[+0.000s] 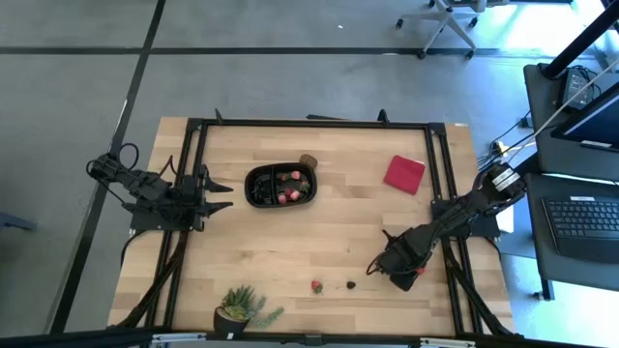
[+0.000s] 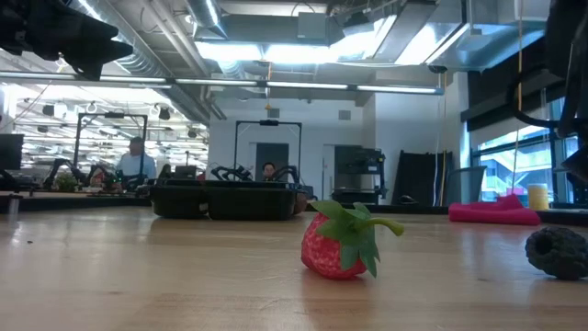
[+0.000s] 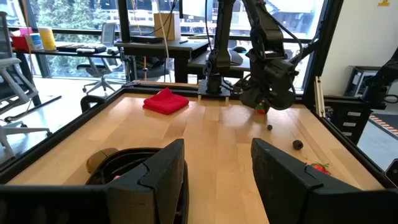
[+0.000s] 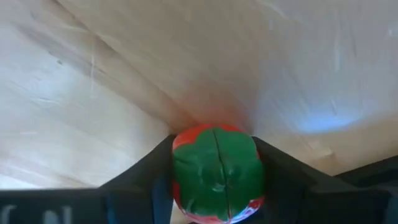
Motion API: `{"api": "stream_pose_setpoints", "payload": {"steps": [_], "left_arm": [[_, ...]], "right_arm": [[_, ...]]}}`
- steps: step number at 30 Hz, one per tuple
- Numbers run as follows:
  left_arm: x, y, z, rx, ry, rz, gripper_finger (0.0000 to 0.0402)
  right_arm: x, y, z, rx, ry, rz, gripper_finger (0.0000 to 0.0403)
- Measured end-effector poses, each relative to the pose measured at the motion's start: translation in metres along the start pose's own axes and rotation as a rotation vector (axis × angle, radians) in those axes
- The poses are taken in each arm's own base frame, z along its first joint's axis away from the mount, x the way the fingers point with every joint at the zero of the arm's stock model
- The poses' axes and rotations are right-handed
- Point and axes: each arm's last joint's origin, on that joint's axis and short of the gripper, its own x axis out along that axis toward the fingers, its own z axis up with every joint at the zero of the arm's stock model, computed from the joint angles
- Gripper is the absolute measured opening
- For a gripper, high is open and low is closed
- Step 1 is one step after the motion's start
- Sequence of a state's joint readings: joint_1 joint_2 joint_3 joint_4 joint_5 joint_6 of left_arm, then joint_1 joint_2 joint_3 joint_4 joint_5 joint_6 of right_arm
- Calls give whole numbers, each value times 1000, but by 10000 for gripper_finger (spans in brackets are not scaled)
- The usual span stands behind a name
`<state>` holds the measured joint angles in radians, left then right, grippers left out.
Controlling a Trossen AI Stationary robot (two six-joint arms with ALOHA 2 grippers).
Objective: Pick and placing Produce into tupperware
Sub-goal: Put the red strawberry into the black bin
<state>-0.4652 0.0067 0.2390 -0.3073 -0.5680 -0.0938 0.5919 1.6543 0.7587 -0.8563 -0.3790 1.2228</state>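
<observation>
Red fruit with a green top (image 4: 216, 174) is sitting right between the right gripper's (image 1: 404, 275) fingers (image 4: 149, 171), which are pressing against its two sides just above the wooden worktop (image 1: 290, 242). That gripper is hanging low near the worktop's front right corner, pointing down.

Close by, along the front edge, a strawberry (image 2: 338, 241) with its leafy green cap is lying on the wood, and a dark berry (image 2: 559, 250) is resting just beside it, apart from it and nearer the right gripper.

Farther back, near the middle of the rear edge, the black tupperware (image 1: 280, 185) is holding several red pieces (image 1: 287, 193) in its right side, and a larger brown round piece (image 1: 309, 161) is sitting against its outer rim at the far right end.

Beside the tupperware's left end, the left gripper (image 1: 224, 194) is hovering near the left edge, its fingers (image 3: 152, 177) standing partly apart with nothing between them.

A red cloth (image 1: 403, 173) is lying toward the rear right corner, and a green potted plant (image 1: 240, 308) is standing at the front edge, left of the strawberry.
</observation>
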Motion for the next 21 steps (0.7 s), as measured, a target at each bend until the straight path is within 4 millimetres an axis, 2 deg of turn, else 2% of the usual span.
{"api": "stream_pose_setpoints", "payload": {"steps": [6, 11, 17, 21], "left_arm": [[0, 0, 0, 0, 0, 0, 179], [0, 0, 0, 0, 0, 0, 179], [0, 0, 0, 0, 0, 0, 179], [0, 0, 0, 0, 1, 0, 179]], "right_arm": [[-14, 9, 7, -26, -89, 9, 183], [-46, 22, 28, -97, -304, 52, 184], [-103, 31, 71, -232, -646, 117, 180], [-148, 35, 104, -409, -921, 212, 188]]}}
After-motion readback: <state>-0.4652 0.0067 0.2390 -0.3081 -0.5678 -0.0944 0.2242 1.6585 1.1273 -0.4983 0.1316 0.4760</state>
